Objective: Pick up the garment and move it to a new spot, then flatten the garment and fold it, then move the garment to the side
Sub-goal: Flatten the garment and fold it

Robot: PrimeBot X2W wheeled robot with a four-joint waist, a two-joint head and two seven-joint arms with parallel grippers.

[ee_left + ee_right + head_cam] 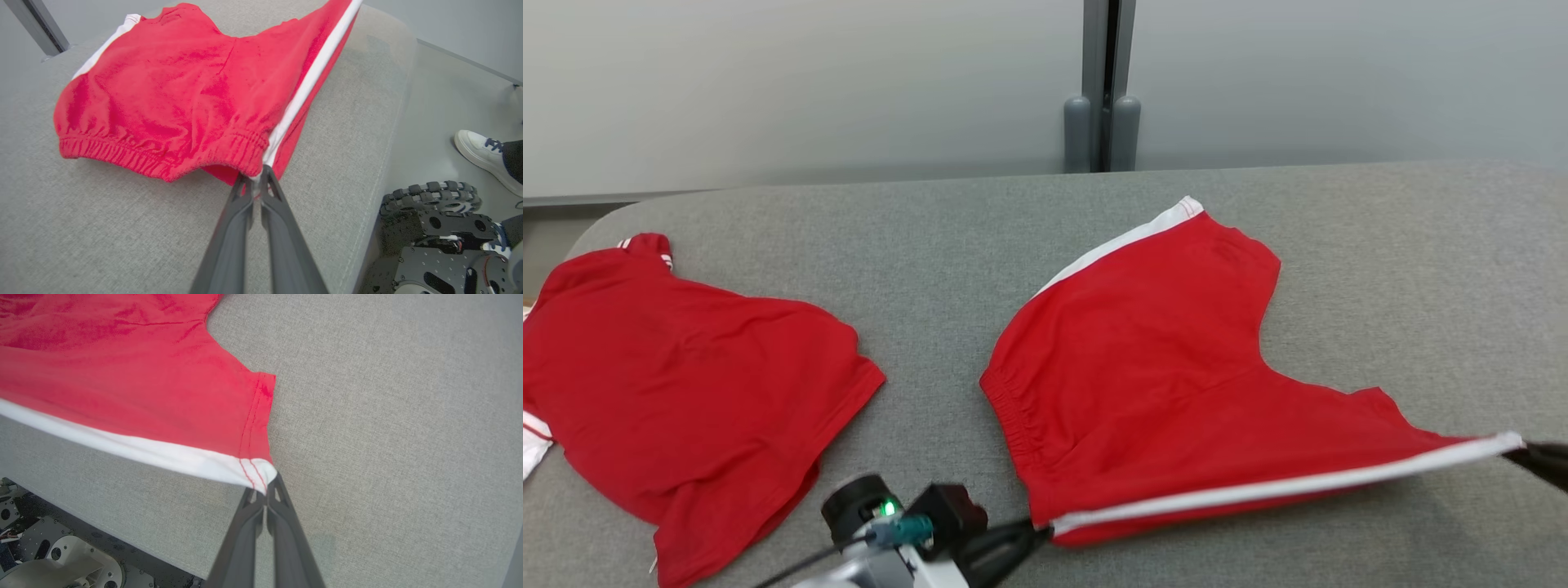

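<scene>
Red shorts lay right of centre on the grey surface, long striped edge running left-right, waistband leftward. We held it taut: left gripper pinching waistband, right gripper pinching hem.

long dark grey fingers, slim and tapering — behind them a pale wrist with a green light, a teal plug and black cable — also a black drilled base plate and roller-rimmed wheel.

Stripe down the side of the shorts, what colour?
White stripe on red shorts; shows best in the left wrist view.
</scene>
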